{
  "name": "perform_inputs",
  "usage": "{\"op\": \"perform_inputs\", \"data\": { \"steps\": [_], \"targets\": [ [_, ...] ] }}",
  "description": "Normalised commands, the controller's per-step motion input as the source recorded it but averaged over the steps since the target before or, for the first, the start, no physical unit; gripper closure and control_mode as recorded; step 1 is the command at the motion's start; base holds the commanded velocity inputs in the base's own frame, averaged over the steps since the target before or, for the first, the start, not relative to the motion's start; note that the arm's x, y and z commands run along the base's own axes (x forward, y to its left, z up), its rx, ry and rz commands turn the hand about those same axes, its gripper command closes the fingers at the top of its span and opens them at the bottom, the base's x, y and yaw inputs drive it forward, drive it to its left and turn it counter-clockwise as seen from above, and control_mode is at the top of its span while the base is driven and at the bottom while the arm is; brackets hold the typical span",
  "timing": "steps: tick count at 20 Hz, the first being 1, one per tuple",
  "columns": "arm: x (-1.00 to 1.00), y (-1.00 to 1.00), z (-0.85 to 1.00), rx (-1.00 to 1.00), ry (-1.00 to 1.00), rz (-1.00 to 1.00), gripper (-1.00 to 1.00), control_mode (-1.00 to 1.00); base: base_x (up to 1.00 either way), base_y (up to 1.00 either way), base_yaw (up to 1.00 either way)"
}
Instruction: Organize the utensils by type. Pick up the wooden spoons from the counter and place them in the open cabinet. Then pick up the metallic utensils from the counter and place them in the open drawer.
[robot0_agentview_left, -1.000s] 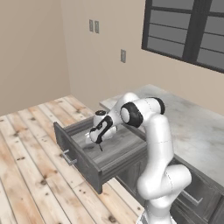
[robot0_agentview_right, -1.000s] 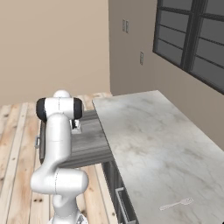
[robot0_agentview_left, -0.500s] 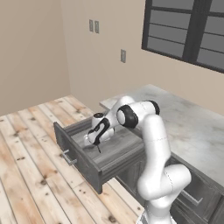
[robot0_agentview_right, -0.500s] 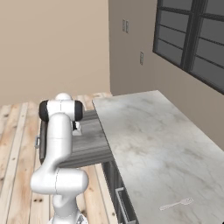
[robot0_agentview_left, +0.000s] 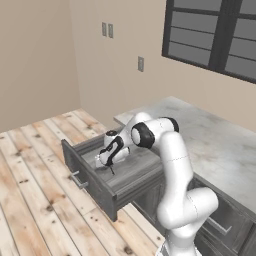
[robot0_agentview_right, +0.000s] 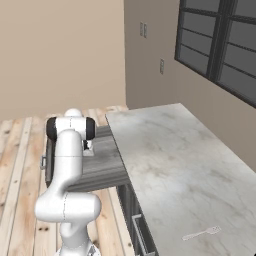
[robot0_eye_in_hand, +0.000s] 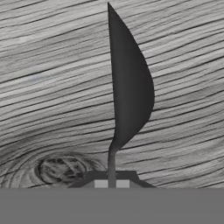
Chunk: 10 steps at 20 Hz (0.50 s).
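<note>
My gripper (robot0_agentview_left: 108, 163) is shut on the dark grey metal spoon (robot0_eye_in_hand: 129, 87) and hangs inside the open drawer (robot0_agentview_left: 91, 184). In the hand view the spoon's head points away from the fingertips, edge-on, just above the drawer's wood-grain floor (robot0_eye_in_hand: 48, 78). From the left base view the spoon (robot0_agentview_left: 111, 169) shows as a small dark sliver under the hand. The pale silver fork (robot0_agentview_right: 202, 233) lies on the counter (robot0_agentview_right: 170, 150) near its front right corner, far from the hand. The wooden spoons and the wall cabinet are out of view.
The drawer (robot0_agentview_right: 102, 161) juts out from the counter's end over the plank floor (robot0_agentview_left: 35, 200). A low cabinet front with a bar handle (robot0_agentview_left: 220, 226) sits beside the robot's base. A dark window (robot0_agentview_left: 215, 35) and wall outlets stand behind the counter.
The hand has sunk a little lower into the drawer with the spoon still in its grip. The fork has not moved.
</note>
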Motion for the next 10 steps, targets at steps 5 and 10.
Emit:
{"op": "perform_inputs", "data": {
  "steps": [5,10],
  "targets": [
    [0.1,0.0,-0.15,0.0,0.02,0.0,1.0,-1.0,0.0,0.0,0.0],
    [0.02,0.03,-0.05,0.0,0.0,0.0,1.0,-1.0,0.0,0.0,0.0]
  ]
}}
